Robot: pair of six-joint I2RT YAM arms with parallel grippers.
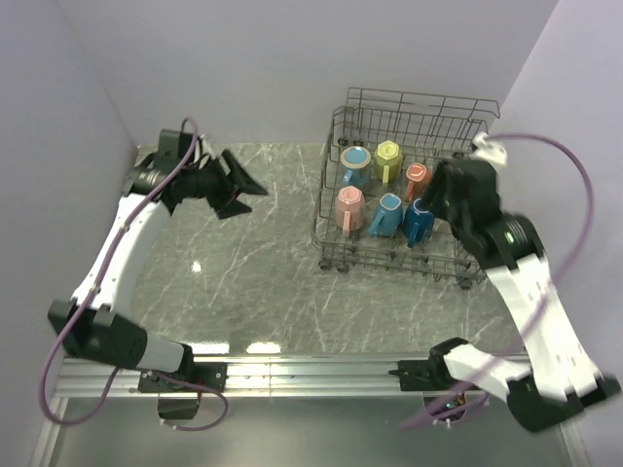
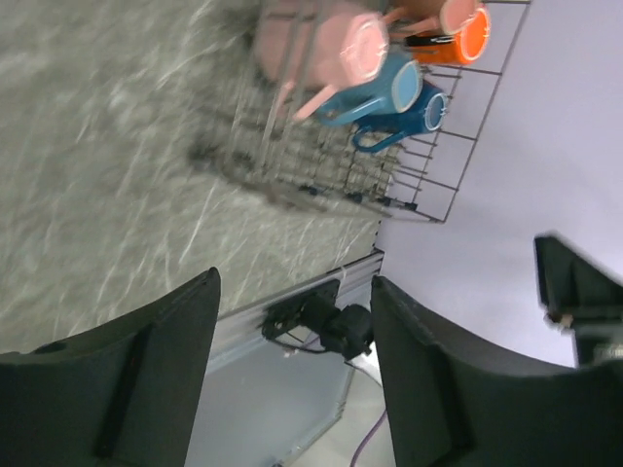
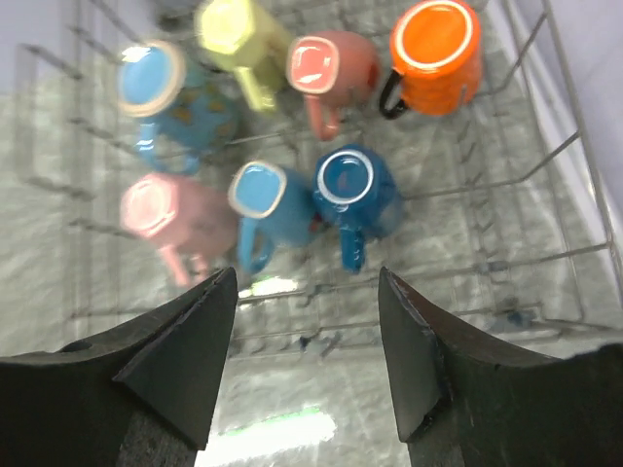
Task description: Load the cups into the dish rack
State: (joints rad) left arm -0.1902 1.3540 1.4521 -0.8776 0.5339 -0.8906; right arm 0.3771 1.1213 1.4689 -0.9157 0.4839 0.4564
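Right pincer (image 3: 307,280), spread wide and empty, hovers above the cups (image 3: 350,185) in the dish rack (image 1: 419,112).

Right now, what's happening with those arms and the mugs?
Left gripper open, empty, off to the left of the table. Right gripper open, above the dish rack. Seven cups inside it. Nothing blocking.

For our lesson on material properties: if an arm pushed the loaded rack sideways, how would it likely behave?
The rack would probably roll rather than scrape: small wheels show under its near edge. Its wire frame looks stiff, so it should keep shape. The seven glossy mugs add weight and might clink or shift.
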